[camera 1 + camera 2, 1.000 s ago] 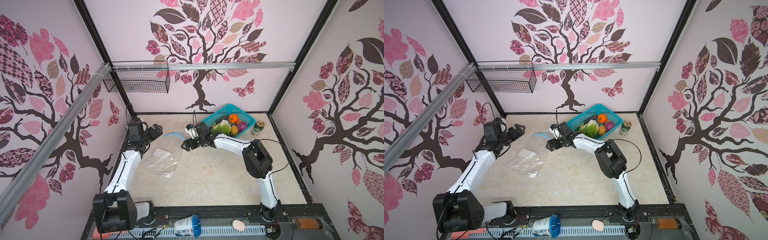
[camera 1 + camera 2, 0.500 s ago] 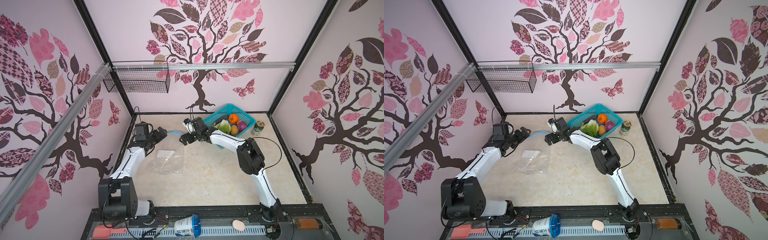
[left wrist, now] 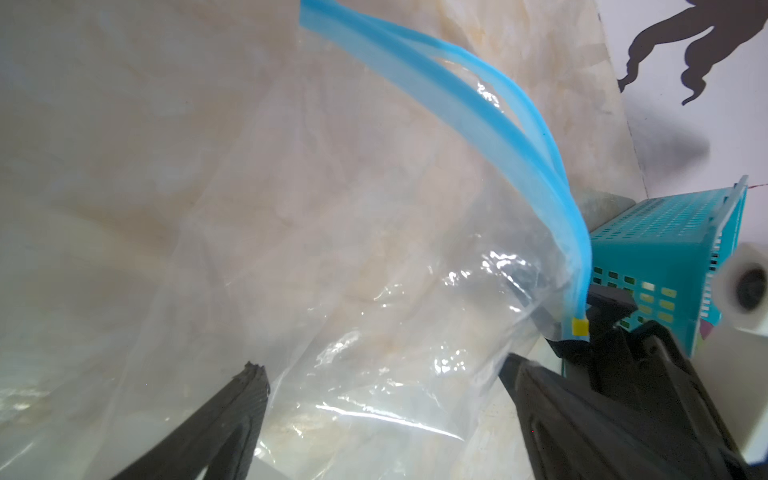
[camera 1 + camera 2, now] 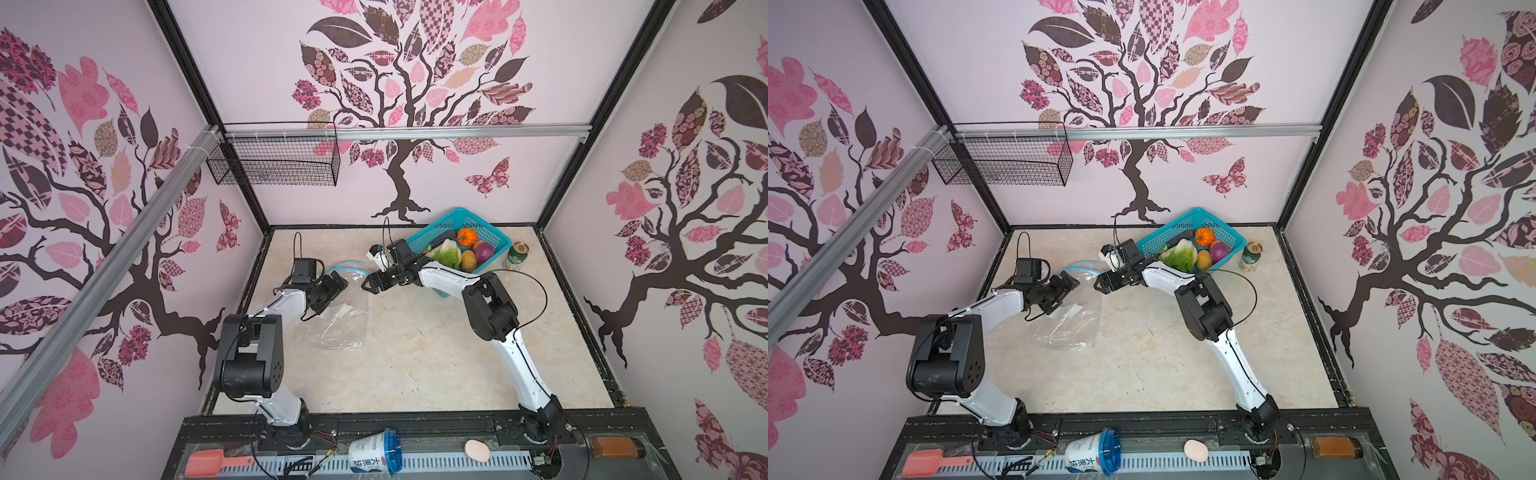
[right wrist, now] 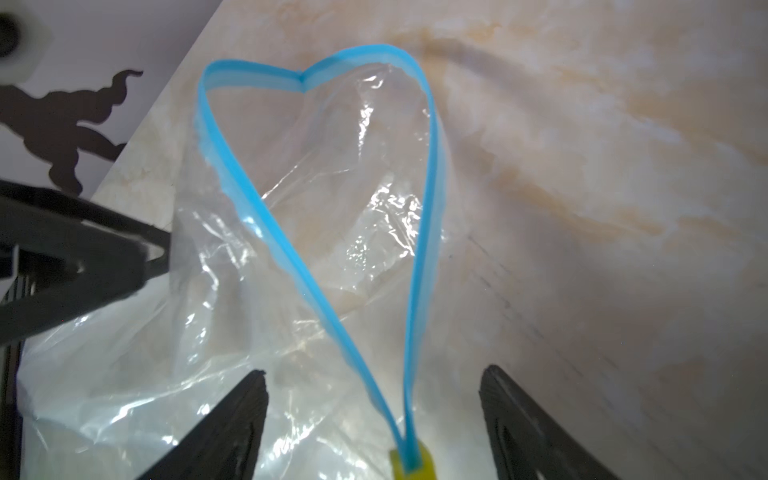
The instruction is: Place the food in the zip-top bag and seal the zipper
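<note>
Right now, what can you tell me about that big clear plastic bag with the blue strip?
The large clear crinkly plastic bag lies crumpled on the beige marble-look tabletop, no food visible inside. Its light-blue zipper strip gapes open in a loop; the yellow slider sits at one end, between the spread fingers of the right gripper. The open left gripper hovers close by.

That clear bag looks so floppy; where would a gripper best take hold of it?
Probably the blue zipper strip on one lip, coming from the mouth side, one finger inside the loop. The strip stands raised and open and looks stiffer than the limp, crinkled film of the bag.
</note>
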{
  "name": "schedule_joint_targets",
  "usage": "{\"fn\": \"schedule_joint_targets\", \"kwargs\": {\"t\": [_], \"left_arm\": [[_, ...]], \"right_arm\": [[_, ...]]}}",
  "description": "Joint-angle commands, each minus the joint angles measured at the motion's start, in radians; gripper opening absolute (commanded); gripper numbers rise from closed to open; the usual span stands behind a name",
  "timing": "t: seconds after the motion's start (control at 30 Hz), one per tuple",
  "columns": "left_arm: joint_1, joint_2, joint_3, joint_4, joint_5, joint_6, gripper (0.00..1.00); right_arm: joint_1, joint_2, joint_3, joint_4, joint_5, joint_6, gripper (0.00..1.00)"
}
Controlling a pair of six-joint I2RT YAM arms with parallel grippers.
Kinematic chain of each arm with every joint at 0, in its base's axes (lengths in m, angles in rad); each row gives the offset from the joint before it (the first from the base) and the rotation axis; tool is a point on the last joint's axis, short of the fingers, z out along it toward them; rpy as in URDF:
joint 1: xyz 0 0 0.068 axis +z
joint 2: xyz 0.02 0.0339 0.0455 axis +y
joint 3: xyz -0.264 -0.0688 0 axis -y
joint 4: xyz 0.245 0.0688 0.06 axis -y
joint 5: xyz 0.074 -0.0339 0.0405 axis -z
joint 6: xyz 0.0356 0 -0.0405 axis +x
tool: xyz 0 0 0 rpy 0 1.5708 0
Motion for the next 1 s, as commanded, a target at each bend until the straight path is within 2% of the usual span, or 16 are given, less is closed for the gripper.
{"fn": "schedule_joint_targets", "kwargs": {"t": [0.0,0.13,0.17,0.2,0.27,0.47,0.6,0.67,0.83,0.9,0.97], "left_arm": [[-0.010,0.044,0.021,-0.003,0.001,0.016,0.94],[-0.017,0.056,0.031,-0.012,0.000,0.026,0.93],[-0.018,0.052,0.032,-0.013,-0.001,0.029,0.93],[-0.019,0.047,0.036,-0.017,-0.002,0.031,0.93],[-0.018,0.031,0.051,-0.028,-0.001,0.043,0.93],[0.023,-0.078,0.117,-0.089,0.022,0.101,0.94],[0.126,-0.189,0.083,-0.029,0.124,0.048,0.95],[0.151,-0.238,0.053,0.017,0.134,0.027,0.95],[0.154,-0.295,0.062,0.031,0.226,0.028,0.95],[0.153,-0.311,0.058,0.061,0.279,-0.004,0.95],[0.152,-0.325,0.039,0.131,0.333,-0.068,0.95]], "right_arm": [[0.007,-0.038,-0.057,0.086,-0.087,0.030,0.63],[0.008,-0.046,-0.059,0.116,-0.098,0.058,0.41],[0.008,-0.045,-0.051,0.111,-0.099,0.059,0.31],[0.007,-0.047,-0.045,0.106,-0.099,0.059,0.17],[0.006,-0.061,-0.047,0.097,-0.087,0.053,0.01],[0.006,-0.203,-0.115,0.092,0.017,0.003,0.00],[0.003,-0.324,-0.136,0.078,0.155,-0.039,0.00],[0.002,-0.374,-0.124,0.064,0.223,-0.063,0.00],[0.004,-0.495,-0.124,0.088,0.377,-0.086,0.00],[0.003,-0.551,-0.193,0.150,0.425,-0.083,0.00],[0.002,-0.603,-0.298,0.240,0.421,-0.072,0.00]]}}
